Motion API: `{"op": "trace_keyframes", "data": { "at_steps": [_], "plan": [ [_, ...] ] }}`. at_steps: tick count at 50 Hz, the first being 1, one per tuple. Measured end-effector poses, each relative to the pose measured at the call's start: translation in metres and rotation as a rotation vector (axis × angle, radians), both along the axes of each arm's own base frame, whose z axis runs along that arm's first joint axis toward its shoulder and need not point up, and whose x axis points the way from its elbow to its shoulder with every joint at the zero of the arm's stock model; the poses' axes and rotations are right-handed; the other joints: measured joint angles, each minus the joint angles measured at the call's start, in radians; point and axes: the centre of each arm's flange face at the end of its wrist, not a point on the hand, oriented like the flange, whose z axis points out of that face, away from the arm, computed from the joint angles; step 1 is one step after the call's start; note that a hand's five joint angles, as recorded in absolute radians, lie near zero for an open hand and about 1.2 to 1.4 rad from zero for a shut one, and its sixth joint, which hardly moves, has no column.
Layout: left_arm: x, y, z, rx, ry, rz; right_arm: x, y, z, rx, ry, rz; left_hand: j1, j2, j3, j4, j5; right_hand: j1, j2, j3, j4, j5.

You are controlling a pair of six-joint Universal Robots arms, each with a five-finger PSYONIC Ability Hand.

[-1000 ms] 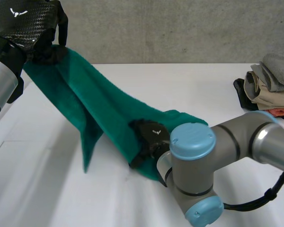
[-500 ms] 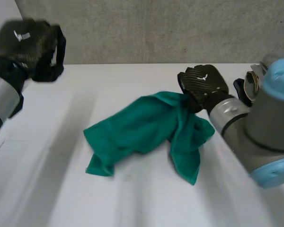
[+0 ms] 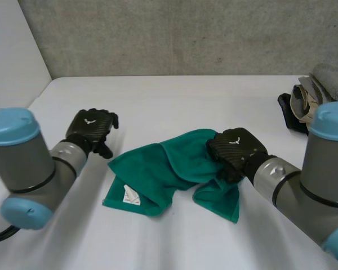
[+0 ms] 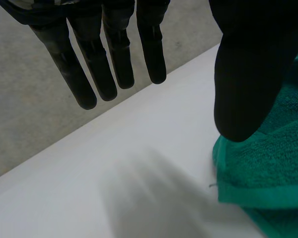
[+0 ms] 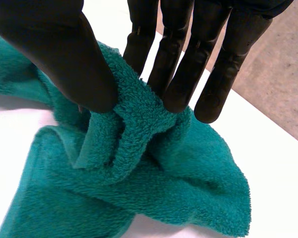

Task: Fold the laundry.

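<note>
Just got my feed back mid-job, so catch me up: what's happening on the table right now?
The right hand pinches a bunched fold of the green towel between thumb and fingers. The towel lies crumpled, not yet folded, on the white table. The left hand is open with straight fingers, beside the towel's edge, holding nothing. A pile of clothes sits at the table's right edge.

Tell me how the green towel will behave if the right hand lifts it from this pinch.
Probably floppy: the towel lies crumpled in soft folds, so it should hang limp below the right hand. The thick pile bunched between thumb and fingers likely grips well. One pinch may leave the far end dragging on the table.
</note>
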Motion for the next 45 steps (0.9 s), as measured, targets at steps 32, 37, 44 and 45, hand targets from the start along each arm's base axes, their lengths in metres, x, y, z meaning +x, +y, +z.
{"op": "trace_keyframes", "data": {
  "at_steps": [32,37,44,45],
  "plan": [
    [-0.051,-0.023,-0.054,0.161,-0.067,-0.105,-0.025,-0.004,0.022,-0.061,-0.035,0.005,0.589,0.638,0.629,0.645,0.603,0.0,0.0,0.0,0.0,0.0],
    [-0.05,-0.015,-0.041,0.135,-0.075,-0.102,-0.024,-0.011,0.033,-0.106,-0.021,0.007,0.589,0.638,0.629,0.646,0.603,0.0,0.0,0.0,0.0,0.0],
    [-0.053,-0.018,-0.002,-0.047,-0.035,-0.092,-0.012,-0.052,0.035,-0.155,0.009,-0.036,0.589,0.64,0.632,0.649,0.603,0.0,0.0,0.0,0.0,0.0],
    [-0.054,-0.021,0.002,-0.071,-0.029,-0.09,-0.011,-0.056,0.035,-0.163,0.008,-0.042,0.589,0.641,0.633,0.649,0.603,0.0,0.0,0.0,0.0,0.0]
  ]
}}
